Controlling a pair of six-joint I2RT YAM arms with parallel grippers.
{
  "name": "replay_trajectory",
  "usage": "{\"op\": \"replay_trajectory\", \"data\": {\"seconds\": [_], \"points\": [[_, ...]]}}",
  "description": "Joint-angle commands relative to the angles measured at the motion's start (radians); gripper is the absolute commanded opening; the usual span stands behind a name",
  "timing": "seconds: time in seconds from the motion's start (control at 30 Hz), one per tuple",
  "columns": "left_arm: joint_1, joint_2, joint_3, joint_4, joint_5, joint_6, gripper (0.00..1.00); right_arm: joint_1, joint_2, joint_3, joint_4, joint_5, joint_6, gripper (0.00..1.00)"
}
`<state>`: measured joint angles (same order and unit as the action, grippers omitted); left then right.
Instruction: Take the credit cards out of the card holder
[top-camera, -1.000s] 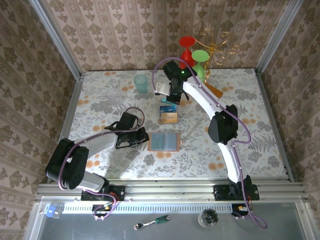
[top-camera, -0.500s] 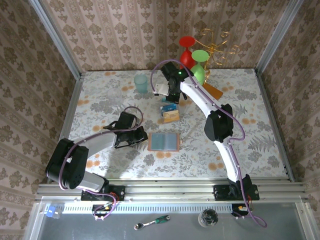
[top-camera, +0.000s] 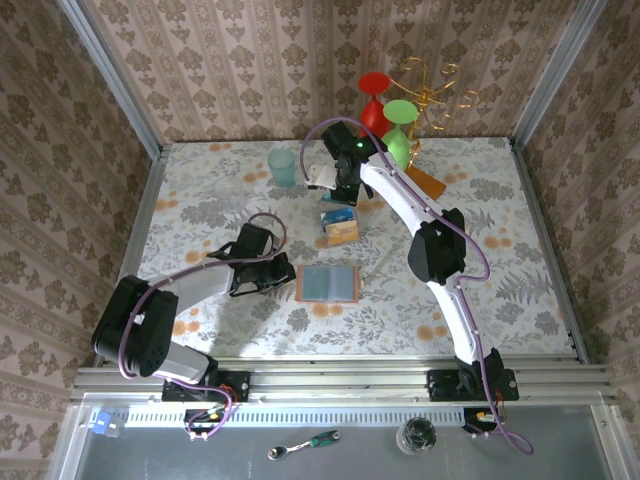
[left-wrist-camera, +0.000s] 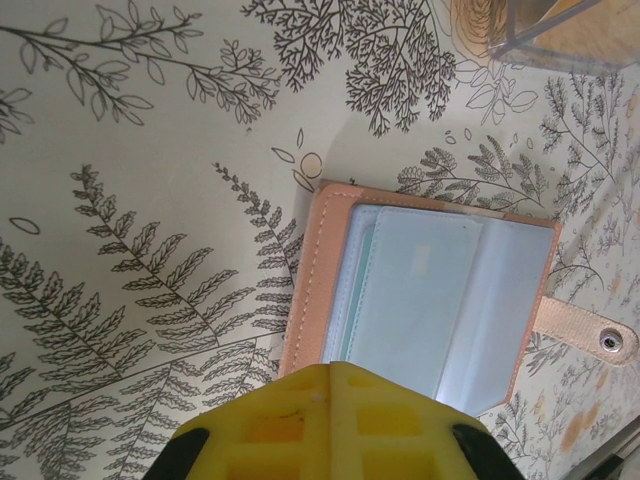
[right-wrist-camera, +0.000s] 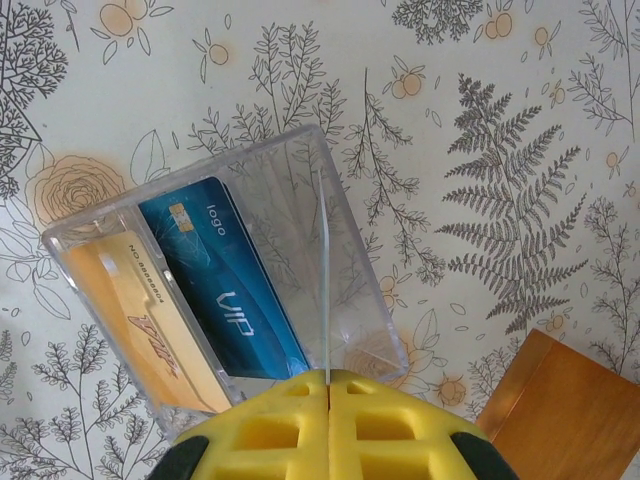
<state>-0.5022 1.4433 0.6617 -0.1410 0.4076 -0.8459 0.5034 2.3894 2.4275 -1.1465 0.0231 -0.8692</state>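
- Left wrist view: left gripper (left-wrist-camera: 330, 385) is clenched, tips over the near edge of the open card holder (left-wrist-camera: 430, 290).
- Holder lies flat, long axis across the table (top-camera: 520, 230), bare cloth all round it.
- Right gripper (right-wrist-camera: 328, 385) is clenched above a clear box (right-wrist-camera: 350, 250) containing a blue card (right-wrist-camera: 225, 280) and an orange card (right-wrist-camera: 140, 320).

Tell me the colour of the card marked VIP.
The VIP card is blue-teal; the right wrist view shows it best.
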Motion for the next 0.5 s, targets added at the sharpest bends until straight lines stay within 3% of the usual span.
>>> {"op": "replay_trajectory", "data": {"seconds": [0.0,0.47], "points": [[0.008,0.017,0.010,0.017,0.014,-0.018,0.07,-0.006,0.003,0.035,0.022,0.016,-0.025,0.02],[0.008,0.042,0.013,0.029,0.026,-0.024,0.07,-0.020,0.060,0.035,0.040,0.010,-0.048,0.01]]}}
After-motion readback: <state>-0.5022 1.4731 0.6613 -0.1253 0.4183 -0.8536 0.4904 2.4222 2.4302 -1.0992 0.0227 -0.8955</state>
